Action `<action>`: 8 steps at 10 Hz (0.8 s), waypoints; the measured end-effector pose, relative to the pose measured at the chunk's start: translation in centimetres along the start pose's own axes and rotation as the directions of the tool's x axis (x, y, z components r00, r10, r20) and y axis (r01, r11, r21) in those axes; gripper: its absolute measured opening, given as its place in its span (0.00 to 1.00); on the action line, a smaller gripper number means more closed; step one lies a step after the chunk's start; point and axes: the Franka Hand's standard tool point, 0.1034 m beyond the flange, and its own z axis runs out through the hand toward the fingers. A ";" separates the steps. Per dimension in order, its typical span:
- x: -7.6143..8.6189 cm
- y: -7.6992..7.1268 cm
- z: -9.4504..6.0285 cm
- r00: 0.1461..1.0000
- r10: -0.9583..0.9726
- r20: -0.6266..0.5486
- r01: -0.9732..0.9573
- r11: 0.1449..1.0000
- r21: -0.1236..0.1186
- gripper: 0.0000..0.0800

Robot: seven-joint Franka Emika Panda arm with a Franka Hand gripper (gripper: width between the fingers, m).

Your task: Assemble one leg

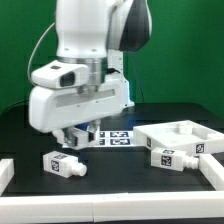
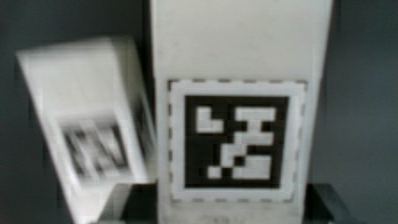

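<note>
Pincer (image 1: 77,134) low over the dark surface (image 1: 110,190), clamped on a white leg (image 2: 240,55) with a black-and-white square tag (image 2: 237,135), second leg (image 1: 62,163) just beside, tray (image 1: 178,127) well apart.

The white Panda arm (image 1: 85,40) reaches down from above, its wrist upright so the hand hangs low (toward the exterior view's left). The gripper (image 1: 75,137) points downward. In the wrist view its dark fingertips (image 2: 125,205) sit against both sides of the leg (image 2: 240,100), clamped on it.
</note>
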 end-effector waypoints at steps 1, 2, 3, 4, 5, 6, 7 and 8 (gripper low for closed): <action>-1.8 0.5 0.4 0.999 0.049 0.011 -0.049 0.999 0.010 0.36; -3.2 0.5 1.3 0.996 0.087 0.016 -0.087 0.996 0.018 0.36; -4.3 0.2 2.2 0.992 0.125 0.031 -0.126 0.991 0.036 0.36; -5.6 0.8 2.9 0.988 0.152 0.041 -0.154 0.987 0.046 0.36; -6.0 0.9 3.5 0.986 0.160 0.050 -0.162 0.985 0.053 0.36; -5.8 0.8 3.5 0.987 0.155 0.049 -0.157 0.986 0.052 0.36; -5.8 0.8 3.5 0.987 0.155 0.049 -0.157 0.986 0.052 0.36; -5.8 0.8 3.5 0.987 0.155 0.050 -0.157 0.986 0.053 0.61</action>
